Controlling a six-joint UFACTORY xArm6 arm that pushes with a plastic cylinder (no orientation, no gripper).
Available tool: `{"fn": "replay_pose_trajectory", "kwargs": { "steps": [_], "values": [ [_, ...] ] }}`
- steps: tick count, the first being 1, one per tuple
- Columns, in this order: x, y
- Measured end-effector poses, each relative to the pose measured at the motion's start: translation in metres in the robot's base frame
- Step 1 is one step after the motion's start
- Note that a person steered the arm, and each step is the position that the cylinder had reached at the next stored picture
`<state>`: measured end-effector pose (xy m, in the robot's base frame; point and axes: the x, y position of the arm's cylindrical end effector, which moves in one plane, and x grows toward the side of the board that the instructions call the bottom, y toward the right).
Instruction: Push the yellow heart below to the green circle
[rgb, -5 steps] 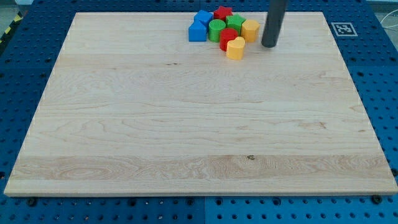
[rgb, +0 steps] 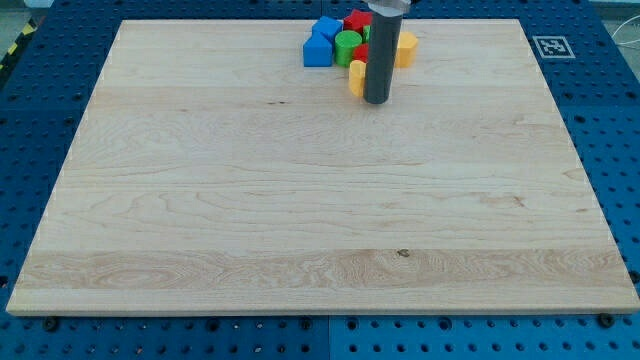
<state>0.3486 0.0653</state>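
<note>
I am looking down at a pale wooden worktop (rgb: 300, 200) resting on a blue pegboard bench (rgb: 40, 120). The near half and both near corners of the worktop show only bare wood.

Close to the far edge, a little right of its middle, sits a tight cluster of small blocks. My tip (rgb: 377, 100) stands on the near side of that cluster, at the end of a straight dark rod. The arm carries no pincer, so there is nothing to report as open, closed or gripping.

The yellow heart (rgb: 356, 77) shows as a sliver just left of the rod, touching or almost touching it; the rod hides most of it. Just beyond the heart lies the green circle (rgb: 348, 45), with a red block (rgb: 360, 53) to the circle's right. Two blue blocks (rgb: 320, 42) sit at the cluster's left. A yellow block (rgb: 405, 48) peeks out right of the rod. Farthest back is a red star-like block (rgb: 357, 19).

A square printed marker (rgb: 551, 46) lies by the far right corner.
</note>
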Motion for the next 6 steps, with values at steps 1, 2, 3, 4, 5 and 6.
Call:
{"fn": "replay_pose_trajectory", "kwargs": {
  "steps": [1,2,3,4,5,6],
  "values": [
    [-0.01,0.0],
    [-0.019,-0.002],
    [-0.032,-0.012],
    [-0.025,-0.016],
    [-0.009,0.006],
    [-0.009,-0.024]
  ]
}}
